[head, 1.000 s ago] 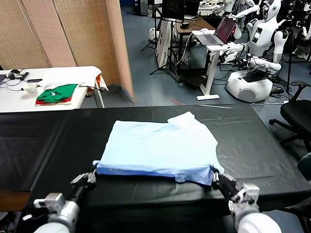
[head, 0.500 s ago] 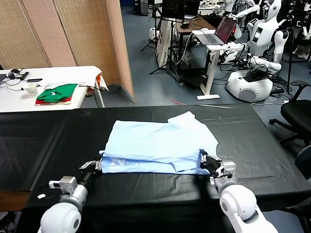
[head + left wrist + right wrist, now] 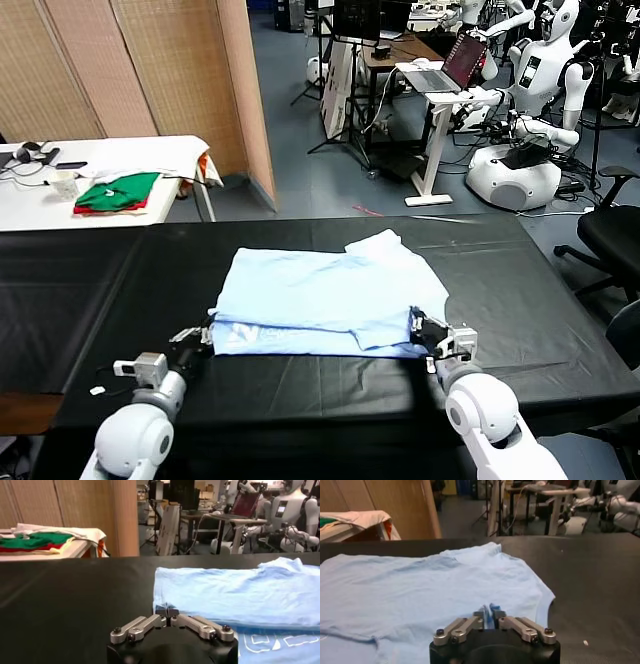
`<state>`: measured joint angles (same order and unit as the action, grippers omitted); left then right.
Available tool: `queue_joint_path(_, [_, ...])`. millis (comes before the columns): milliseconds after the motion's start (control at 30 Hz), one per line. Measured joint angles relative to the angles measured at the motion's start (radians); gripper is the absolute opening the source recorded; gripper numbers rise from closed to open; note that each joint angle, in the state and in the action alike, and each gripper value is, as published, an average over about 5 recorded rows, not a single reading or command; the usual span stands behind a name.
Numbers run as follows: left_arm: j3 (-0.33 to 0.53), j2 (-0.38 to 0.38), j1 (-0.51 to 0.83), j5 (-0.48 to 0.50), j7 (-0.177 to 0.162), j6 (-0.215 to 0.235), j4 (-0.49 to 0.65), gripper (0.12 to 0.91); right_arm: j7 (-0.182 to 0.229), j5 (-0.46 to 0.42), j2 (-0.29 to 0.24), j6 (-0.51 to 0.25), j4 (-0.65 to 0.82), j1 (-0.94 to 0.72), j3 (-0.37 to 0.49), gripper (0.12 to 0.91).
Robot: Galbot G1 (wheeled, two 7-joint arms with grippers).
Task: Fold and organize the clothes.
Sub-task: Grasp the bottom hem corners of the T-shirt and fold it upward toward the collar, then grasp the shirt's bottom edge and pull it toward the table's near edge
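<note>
A light-blue shirt lies flat in the middle of a big black table. Its near edge is folded over on top of the rest, and white letters show on that folded strip at the robot's left end. The collar end points to the robot's right.

The left gripper sits low on the table at the near left corner of the shirt. In the left wrist view, the left gripper has its two fingertips pressed close together, with a bit of the blue corner pinched between them. So it looks closed on the shirt.

The right gripper sits low at the near right corner of the shirt. In the right wrist view, the right gripper has its fingertips close together too, and a small fold of blue cloth sticks up between them. It also looks closed on the shirt.

Both arms reach in from the near side of the table, one at each corner.

Far off on the robot's left stands a white table with a green and red pile of clothes on it. White robots and desks stand at the back of the room.
</note>
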<state>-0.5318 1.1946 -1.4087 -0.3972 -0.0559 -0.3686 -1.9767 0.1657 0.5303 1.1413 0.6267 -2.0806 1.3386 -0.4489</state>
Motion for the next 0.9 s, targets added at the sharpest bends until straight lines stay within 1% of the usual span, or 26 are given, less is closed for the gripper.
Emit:
queue_joint_path(33, [-0.003, 0.000, -0.005, 0.000, 0.000, -0.002, -0.005, 0.575, -0.004, 0.001, -0.002, -0.005, -0.014, 0.018, -0.011, 0.870])
queue_joint_path(67, [-0.007, -0.001, -0.011, 0.000, 0.000, -0.003, -0.011, 0.631, -0.007, 0.002, -0.004, -0.011, -0.025, 0.035, -0.021, 0.889])
queue_joint_path(167, [-0.017, -0.004, -0.033, -0.003, -0.001, -0.008, -0.028, 0.791, -0.017, 0.012, -0.007, -0.028, -0.045, 0.085, -0.052, 0.904])
queue_joint_path(233, [-0.020, -0.004, -0.051, -0.004, 0.000, -0.009, -0.038, 0.867, -0.022, 0.019, -0.009, -0.036, -0.052, 0.115, -0.072, 0.903])
queue_joint_path(267, [-0.021, -0.003, -0.060, -0.004, 0.000, -0.009, -0.042, 0.887, -0.023, 0.022, -0.009, -0.040, -0.054, 0.128, -0.081, 0.901])
queue_joint_path(333, [-0.022, 0.001, -0.077, -0.003, 0.002, -0.010, -0.044, 0.902, -0.025, 0.028, -0.009, -0.046, -0.056, 0.153, -0.099, 0.889])
queue_joint_path(500, [-0.023, 0.010, -0.098, -0.004, 0.003, -0.009, -0.041, 0.907, -0.025, 0.037, -0.004, -0.057, -0.049, 0.194, -0.131, 0.864])
queue_joint_path(733, [-0.021, 0.015, -0.108, -0.005, 0.005, -0.009, -0.034, 0.907, -0.027, 0.041, 0.007, -0.058, -0.038, 0.213, -0.139, 0.817])
queue_joint_path(833, [-0.020, 0.015, -0.110, -0.006, 0.005, -0.009, -0.031, 0.907, -0.028, 0.039, 0.011, -0.058, -0.033, 0.214, -0.136, 0.769])
queue_joint_path(867, [-0.020, 0.015, -0.110, -0.007, 0.005, -0.010, -0.031, 0.907, -0.028, 0.038, 0.012, -0.058, -0.032, 0.214, -0.135, 0.744])
queue_joint_path(900, [-0.020, 0.015, -0.111, -0.007, 0.006, -0.010, -0.031, 0.905, -0.028, 0.038, 0.013, -0.058, -0.031, 0.214, -0.134, 0.703])
